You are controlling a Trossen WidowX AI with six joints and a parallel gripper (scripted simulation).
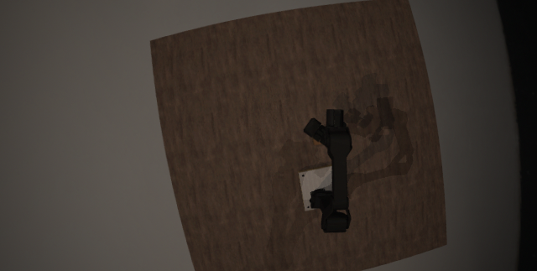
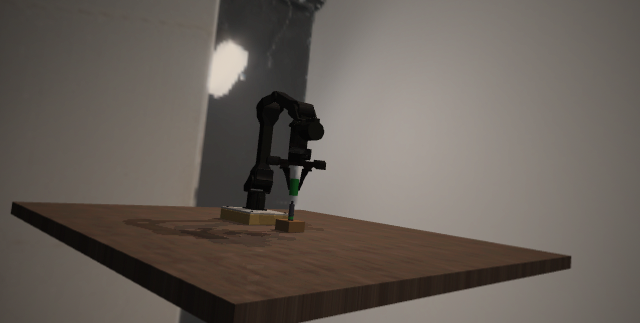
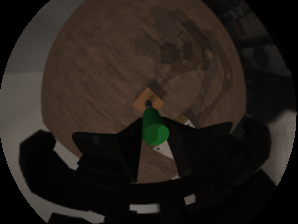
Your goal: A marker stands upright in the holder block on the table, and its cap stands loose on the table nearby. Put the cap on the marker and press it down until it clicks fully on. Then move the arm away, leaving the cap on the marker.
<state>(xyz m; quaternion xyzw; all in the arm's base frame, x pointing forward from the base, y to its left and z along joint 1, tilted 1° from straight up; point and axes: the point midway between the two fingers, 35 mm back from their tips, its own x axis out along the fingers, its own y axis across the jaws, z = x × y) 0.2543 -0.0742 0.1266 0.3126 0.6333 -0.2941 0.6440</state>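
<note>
My gripper [image 2: 294, 188] [image 3: 151, 120] points down and is shut on the green cap [image 2: 294, 186] [image 3: 155, 133], held upright between the fingertips. The dark marker [image 2: 291, 210] [image 3: 148, 104] stands upright in the orange holder block [image 2: 290, 226] [image 3: 141, 101] [image 1: 316, 142]. In the exterior view the cap is just above the marker's tip, slightly to its right, with a small gap between them. In the wrist view the marker's tip shows just beyond the cap's far end. In the top view the arm hides the cap, the marker and most of the block.
The arm's base plate [image 1: 312, 181] [image 2: 240, 217] lies on the wooden table [image 1: 235, 95] [image 2: 350, 263] close behind the holder block. Its corner also shows beside the cap in the wrist view. Arm shadows fall across the table.
</note>
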